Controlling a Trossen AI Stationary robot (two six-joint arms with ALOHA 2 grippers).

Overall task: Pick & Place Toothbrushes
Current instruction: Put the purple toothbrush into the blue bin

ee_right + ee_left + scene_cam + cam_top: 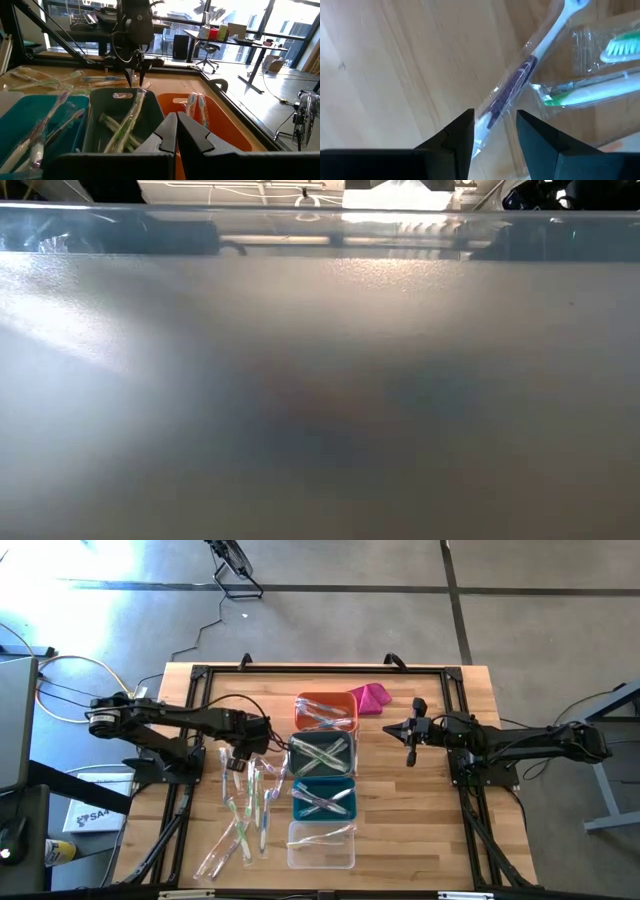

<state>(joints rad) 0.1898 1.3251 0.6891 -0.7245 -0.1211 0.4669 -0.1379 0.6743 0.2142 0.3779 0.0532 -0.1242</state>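
Two dark fingertips [462, 135] of the left gripper [494, 131] nearest the lens in the left wrist view, standing apart with a wrapped white-and-purple toothbrush [520, 75] running up between them over bare wood; hard to tell whether either pad touches the wrapper. Just beside it, a wrapped green-and-white toothbrush [585, 92], lying crosswise. Seen from above, left gripper [240, 762] low over the wooden table [440, 830], left of the bin row, at the upper end of a loose scatter of wrapped toothbrushes [245, 815] that spreads toward the table's front-left corner. Down the table's middle, four small bins in a line from back to front: orange bin [326, 711], grey bin [323, 755], teal bin [324, 799], clear bin [321, 845], the clear one with a single wrapped brush inside, the others with a few. Magenta cloth lump [371, 698] just right of the orange bin, near the back edge. Right gripper [411, 751] hanging over the table's right half, well apart from the bins, fingers pressed together and holding nothing. From the right wrist view, right gripper [177, 131] closed in the foreground, grey bin [100, 131] with green brushes ahead, orange bin [227, 130] and teal bin [25, 117] on either side, the left arm's gripper [135, 75] beyond them. Low view filled by a blurred pale surface; nothing of the task legible there.
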